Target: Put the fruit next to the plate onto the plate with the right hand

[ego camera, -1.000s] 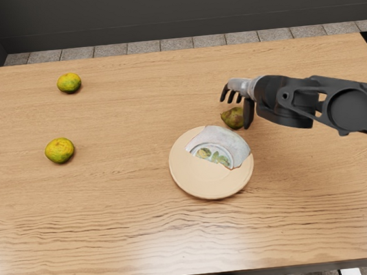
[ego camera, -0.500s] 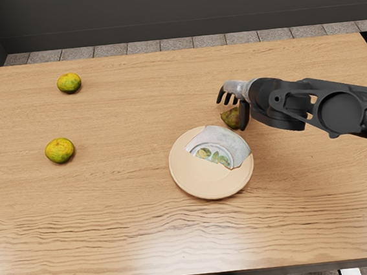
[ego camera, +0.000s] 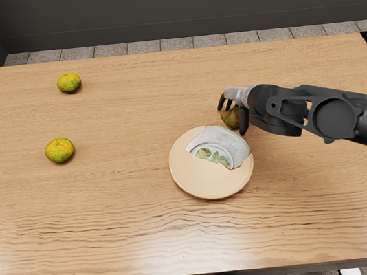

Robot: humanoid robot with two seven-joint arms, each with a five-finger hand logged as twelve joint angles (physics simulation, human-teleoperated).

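Fingers [ego camera: 226,99] spread over the fruit [ego camera: 232,118] — plate [ego camera: 200,186] alongside.

Far citrus [ego camera: 69,82], near citrus [ego camera: 59,150]: apart, table [ego camera: 112,209] left.

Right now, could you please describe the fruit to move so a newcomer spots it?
On the wooden table, find the round beige plate. Behind its right rim, under the dark right hand, lies a greenish-brown fruit, darker than the two round yellow-green fruits far to the left.
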